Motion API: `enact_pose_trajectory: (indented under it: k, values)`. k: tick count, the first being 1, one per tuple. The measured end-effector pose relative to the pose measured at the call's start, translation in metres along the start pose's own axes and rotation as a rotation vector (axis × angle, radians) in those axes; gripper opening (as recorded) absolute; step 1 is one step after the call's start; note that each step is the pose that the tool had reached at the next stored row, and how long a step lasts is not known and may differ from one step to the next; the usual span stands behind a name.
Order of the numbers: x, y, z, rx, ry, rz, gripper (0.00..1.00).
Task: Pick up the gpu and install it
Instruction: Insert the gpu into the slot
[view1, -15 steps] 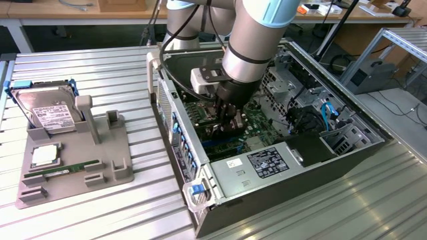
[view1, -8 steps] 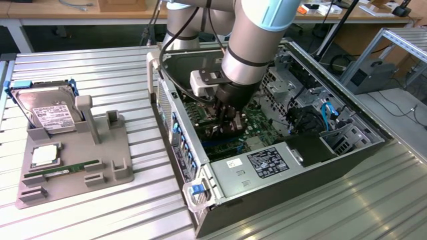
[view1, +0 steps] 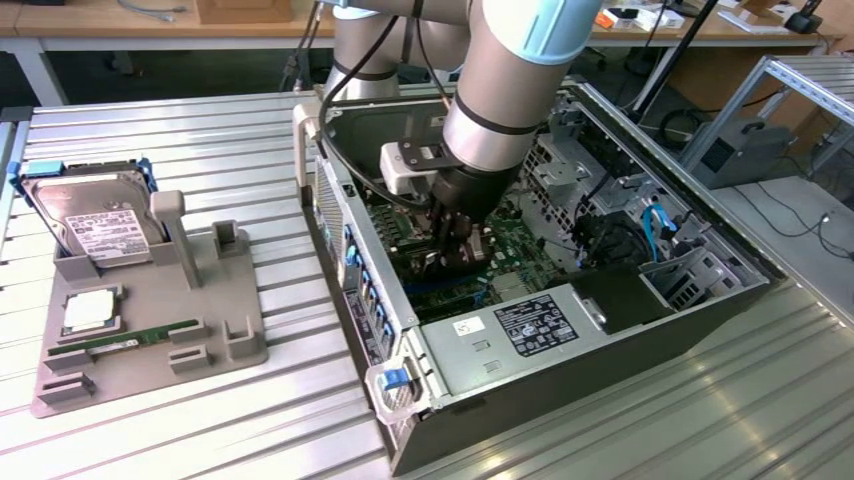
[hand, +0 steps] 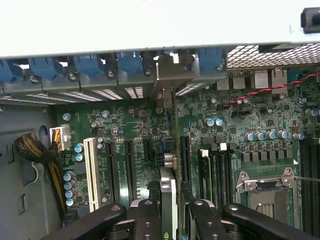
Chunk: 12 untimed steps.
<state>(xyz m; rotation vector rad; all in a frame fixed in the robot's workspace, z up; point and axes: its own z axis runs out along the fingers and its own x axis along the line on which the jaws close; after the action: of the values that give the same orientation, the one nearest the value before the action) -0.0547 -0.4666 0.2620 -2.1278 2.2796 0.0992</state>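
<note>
Ribbed bare-metal table (view1: 200, 420), matt grey plastic holder (view1: 234, 335), glossy green motherboard (hand: 135, 125).

The pincer (view1: 451, 250) is inside the computer case (view1: 441, 385), holding the gpu (hand: 167, 150) edge-on above the motherboard (hand: 250, 150). The parts tray (view1: 147, 330) lies outside the case, well apart from the pincer.

Jaws grip the gpu (hand: 169, 150) edge-on over the motherboard (hand: 250, 150).

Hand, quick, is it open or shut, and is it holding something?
Hand: shut on the gpu, which stands edge-on above the motherboard inside the computer case.
</note>
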Motion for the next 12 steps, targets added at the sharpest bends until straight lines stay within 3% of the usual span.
enact_pose_trajectory:
  k: [4,12]
  values:
    - [0.0,0.0,-0.0001,-0.0024,0.0011,-0.043,0.27]
    - [0.0,0.0,-0.0007,-0.0036,0.002,-0.059,0.27]
